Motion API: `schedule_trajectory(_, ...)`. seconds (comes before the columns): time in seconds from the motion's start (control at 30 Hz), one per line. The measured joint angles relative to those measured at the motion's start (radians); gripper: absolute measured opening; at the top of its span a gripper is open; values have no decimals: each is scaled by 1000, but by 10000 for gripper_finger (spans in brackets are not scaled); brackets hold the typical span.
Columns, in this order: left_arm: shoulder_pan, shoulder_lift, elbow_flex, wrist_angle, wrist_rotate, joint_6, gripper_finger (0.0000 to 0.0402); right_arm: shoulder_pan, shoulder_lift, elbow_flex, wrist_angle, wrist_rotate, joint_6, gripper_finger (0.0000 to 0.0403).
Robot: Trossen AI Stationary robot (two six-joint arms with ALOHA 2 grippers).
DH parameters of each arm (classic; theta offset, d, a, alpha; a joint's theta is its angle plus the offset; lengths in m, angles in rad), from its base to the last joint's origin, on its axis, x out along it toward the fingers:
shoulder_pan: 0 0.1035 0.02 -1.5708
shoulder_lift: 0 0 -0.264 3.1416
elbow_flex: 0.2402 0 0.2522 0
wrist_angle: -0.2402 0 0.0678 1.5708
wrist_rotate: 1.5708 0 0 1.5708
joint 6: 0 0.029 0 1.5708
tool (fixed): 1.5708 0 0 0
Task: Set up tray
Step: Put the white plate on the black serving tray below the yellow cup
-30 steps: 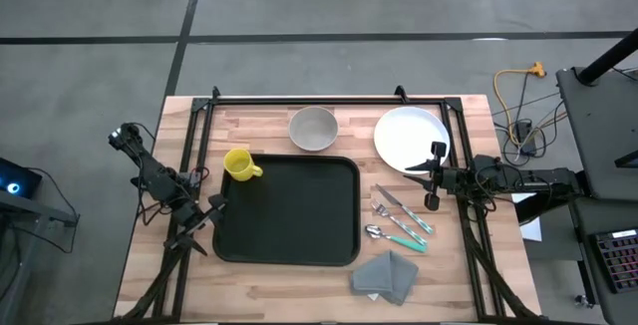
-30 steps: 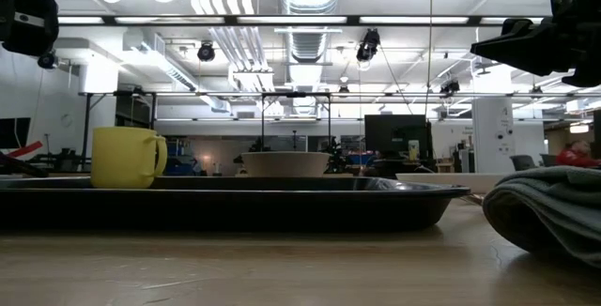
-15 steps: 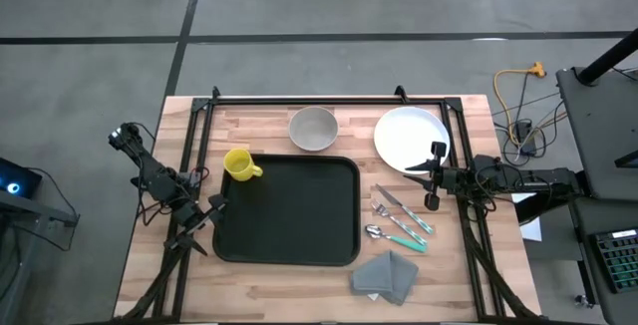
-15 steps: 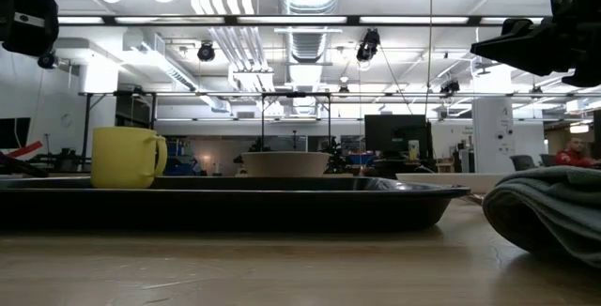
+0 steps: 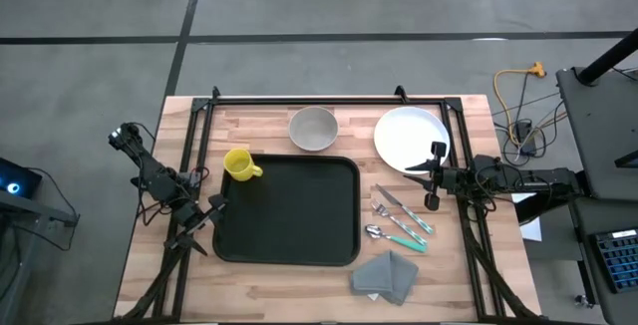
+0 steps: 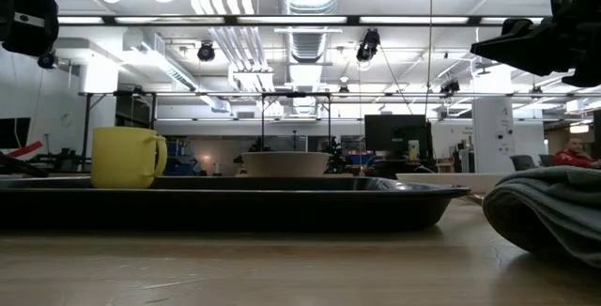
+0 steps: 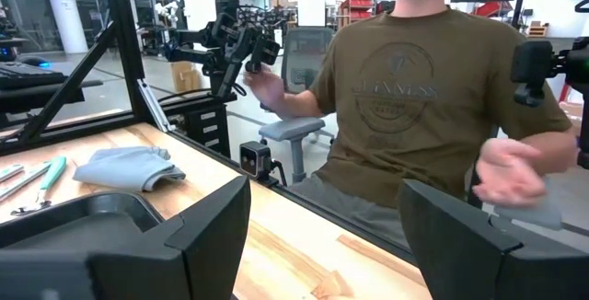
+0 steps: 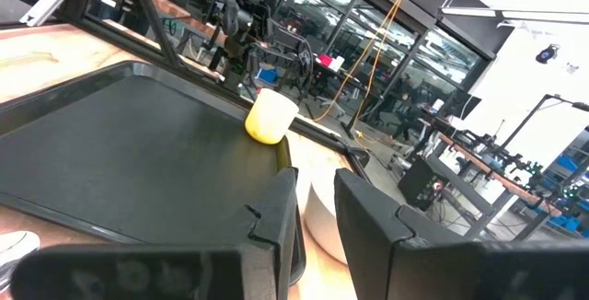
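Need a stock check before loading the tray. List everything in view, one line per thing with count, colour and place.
tray: 1, black, table centre, only the mug on it
mug: 1, yellow, at the tray's far-left corner
bowl: 1, grey-white, just beyond the tray's far edge
plate: 1, white, far right of the table
cutlery: a few pieces, silver with teal handles, right of the tray
napkin: 1, grey, folded, near edge, right of the tray's corner
table: 1, light wood
person: 1, olive shirt, seated beyond the table in the left wrist view
left gripper: 1, dark, fingers open, at the tray's left edge
right gripper: 1, dark, fingers nearly closed and holding nothing, at the plate's near-right rim
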Motion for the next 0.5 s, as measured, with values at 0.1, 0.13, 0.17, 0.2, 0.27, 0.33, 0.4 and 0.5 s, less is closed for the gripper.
schedule_trajectory(0.1, 0, 0, 0, 0, 0, 0, 255, 0, 0, 0, 0, 0, 0, 68)
schedule_trajectory(0.13, 0, 0, 0, 0, 0, 0, 255, 0, 0, 0, 0, 0, 0, 68)
schedule_trajectory(0.17, 0, 0, 0, 0, 0, 0, 255, 0, 0, 0, 0, 0, 0, 68)
schedule_trajectory(0.2, 0, 0, 0, 0, 0, 0, 255, 0, 0, 0, 0, 0, 0, 68)
schedule_trajectory(0.27, 0, 0, 0, 0, 0, 0, 255, 0, 0, 0, 8, -1, -13, 68)
schedule_trajectory(0.33, 0, 0, 0, 0, 0, 0, 255, 0, 0, 0, 29, -3, -34, 68)
schedule_trajectory(0.4, 0, 0, 0, 0, 1, 0, 255, 0, 0, 0, 59, -9, -28, 68)
schedule_trajectory(0.5, 0, 0, 0, 0, 1, 0, 255, 0, 0, 0, 146, -10, -21, 68)
